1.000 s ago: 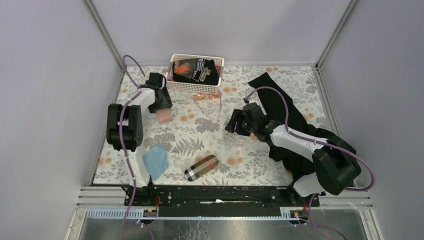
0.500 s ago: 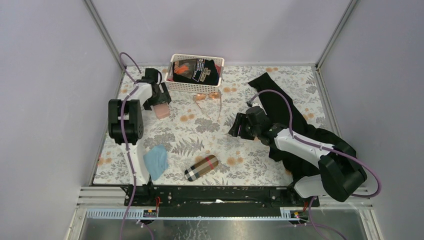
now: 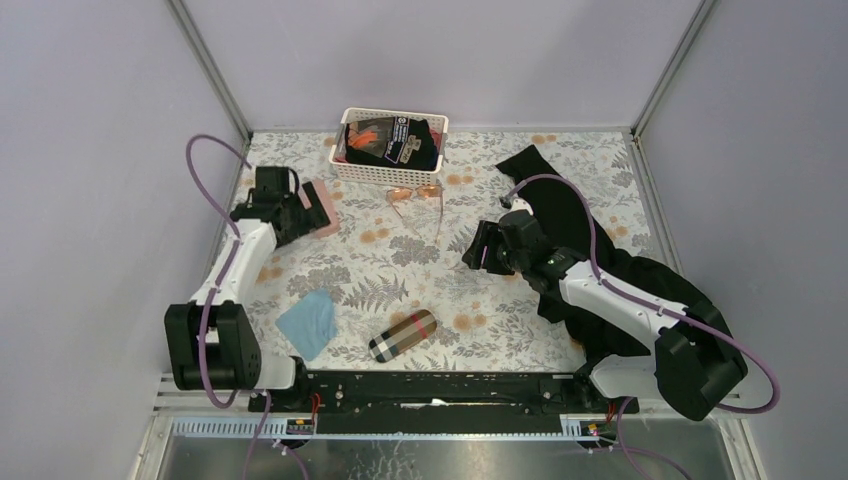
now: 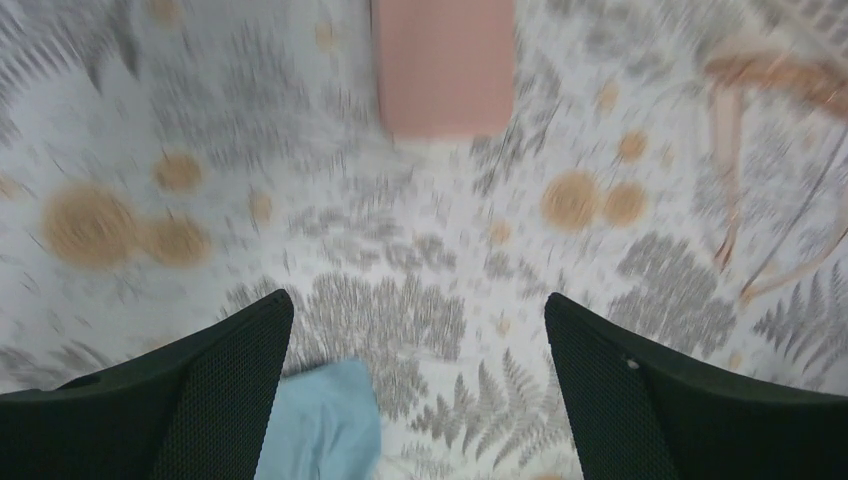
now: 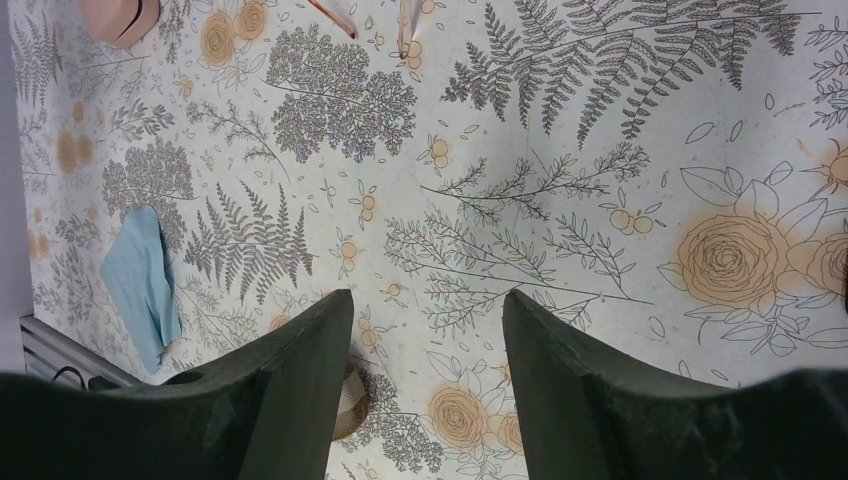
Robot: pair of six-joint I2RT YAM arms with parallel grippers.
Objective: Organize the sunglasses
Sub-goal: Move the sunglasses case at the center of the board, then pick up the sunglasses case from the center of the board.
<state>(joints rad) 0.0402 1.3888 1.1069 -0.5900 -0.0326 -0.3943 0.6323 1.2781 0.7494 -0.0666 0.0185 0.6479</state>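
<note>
The wire-framed sunglasses lie on the floral table, just in front of the white basket (touching it or not, I can't tell). The lenses are pale orange-pink, and the thin arms are unfolded, pointing toward the near edge.

Orange-tinted sunglasses; plaid case; light-blue cloth.
</note>
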